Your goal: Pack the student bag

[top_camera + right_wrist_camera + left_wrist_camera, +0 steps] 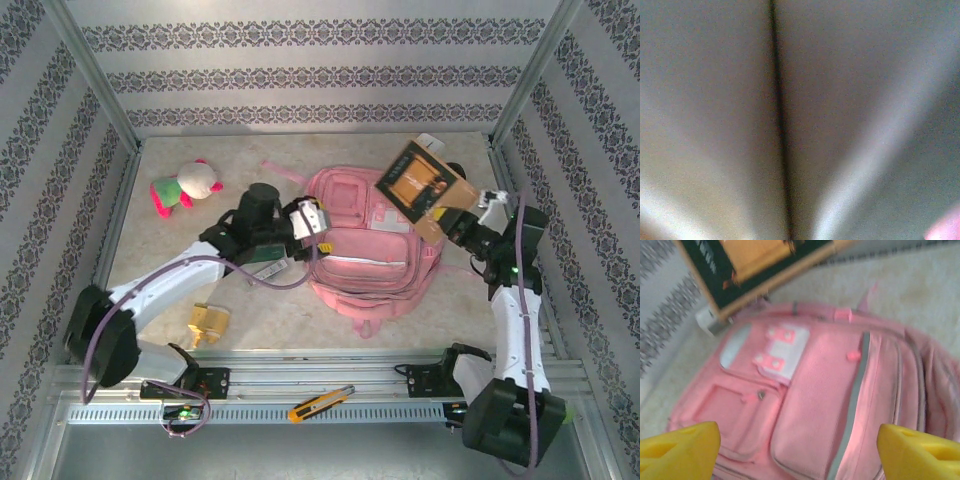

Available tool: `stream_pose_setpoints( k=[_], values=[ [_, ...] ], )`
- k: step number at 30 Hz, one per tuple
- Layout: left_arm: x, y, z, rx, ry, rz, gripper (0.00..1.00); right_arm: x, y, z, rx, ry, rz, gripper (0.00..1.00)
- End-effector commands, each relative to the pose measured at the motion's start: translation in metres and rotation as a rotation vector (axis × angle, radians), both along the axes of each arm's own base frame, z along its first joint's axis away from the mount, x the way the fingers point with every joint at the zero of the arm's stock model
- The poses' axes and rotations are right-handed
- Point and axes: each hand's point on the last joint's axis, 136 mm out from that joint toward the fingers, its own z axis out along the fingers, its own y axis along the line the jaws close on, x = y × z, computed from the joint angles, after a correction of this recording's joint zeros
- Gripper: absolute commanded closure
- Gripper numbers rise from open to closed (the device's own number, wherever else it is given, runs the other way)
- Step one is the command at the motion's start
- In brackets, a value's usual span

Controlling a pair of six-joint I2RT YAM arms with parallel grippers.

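The student bag [365, 250], a large pink backpack, lies flat in the middle of the table. My left gripper [310, 225] hovers at the bag's left edge, open with nothing between its yellow fingertips [682, 450]; the bag's front pockets [805, 405] lie below them. My right gripper [448, 218] is shut on the lower corner of a dark-covered book [420, 180], held tilted in the air above the bag's far right corner. The book [750, 265] hangs over the bag in the left wrist view. Blurred pages of the book [790, 125] press close to the right wrist camera.
A pink-and-green plush toy [185, 187] lies at the far left. A yellow object [208, 322] sits near the left arm, and a dark flat item [270, 268] lies under its wrist. An orange utility knife [320, 402] rests on the front rail. Patterned walls enclose the table.
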Motion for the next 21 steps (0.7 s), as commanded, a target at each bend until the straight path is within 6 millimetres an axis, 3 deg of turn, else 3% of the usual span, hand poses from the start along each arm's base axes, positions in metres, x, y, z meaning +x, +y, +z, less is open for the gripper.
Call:
stream_pose_setpoints(
  k=[1, 6, 11, 21],
  values=[
    [0.003, 0.002, -0.037, 0.151, -0.025, -0.056, 0.19, -0.018, -0.041, -0.041, -0.017, 0.212, -0.265, 1.00],
    [-0.027, -0.015, -0.072, 0.231, -0.005, -0.259, 0.15, -0.022, -0.049, -0.057, 0.029, 0.258, -0.294, 1.00],
    [-0.018, -0.015, -0.102, 0.344, -0.021, -0.284, 0.15, -0.018, -0.042, -0.053, 0.057, 0.225, -0.249, 1.00],
    [-0.002, -0.021, -0.132, 0.449, -0.087, -0.339, 0.14, -0.018, -0.035, -0.054, 0.052, 0.229, -0.214, 1.00]
  ],
)
